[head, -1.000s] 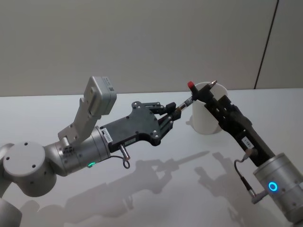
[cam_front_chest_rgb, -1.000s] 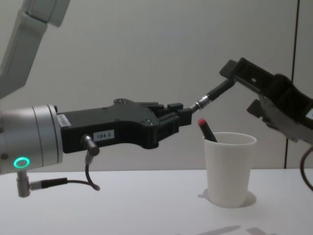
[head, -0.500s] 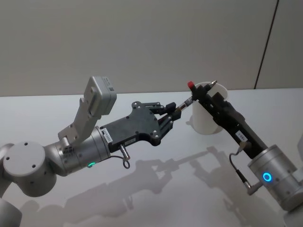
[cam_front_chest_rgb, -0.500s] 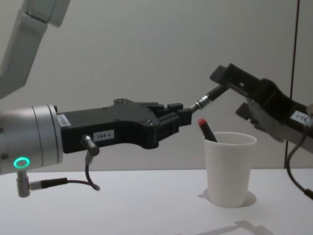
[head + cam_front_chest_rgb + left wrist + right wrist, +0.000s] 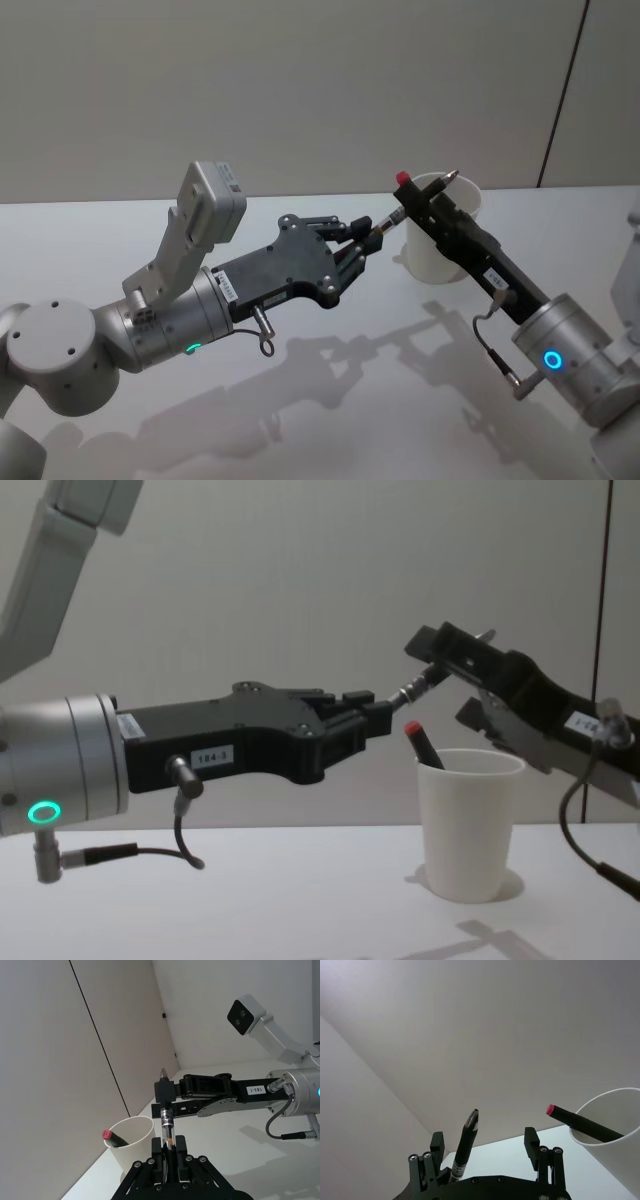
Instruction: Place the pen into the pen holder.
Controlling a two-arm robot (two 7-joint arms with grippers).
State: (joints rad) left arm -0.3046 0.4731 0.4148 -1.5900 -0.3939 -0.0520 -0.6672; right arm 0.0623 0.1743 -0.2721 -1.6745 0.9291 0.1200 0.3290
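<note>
Pale wall (image 5: 300, 90) and a white tabletop (image 5: 330, 400) frame two robot arms meeting in mid-air over one white paper cup (image 5: 440, 250), right of centre in the head view. The left gripper (image 5: 368, 240), reaching in from the lower left, has its jaws clamped on the rear end of a dark pen (image 5: 389, 219). The pen's long axis slants from that grip toward the upper right, and its silver tip ends above the cup's rim. The right gripper (image 5: 425, 190), coming from the lower right, sits around the pen's forward part.

Seen from the side in the chest view, the pen (image 5: 414, 686) rises up and rightward, clear of the cup (image 5: 470, 825), which stands upright on the table below it. The right wrist view shows what the others hide: the right gripper's (image 5: 484, 1141) jaws stand wide apart. The pen (image 5: 462, 1152) is close beside one finger, well clear of the other; whether it touches cannot be told.

Two pens are in the scene. The second, a red-capped pen (image 5: 419, 744), leans inside the cup, cap above the rim.
</note>
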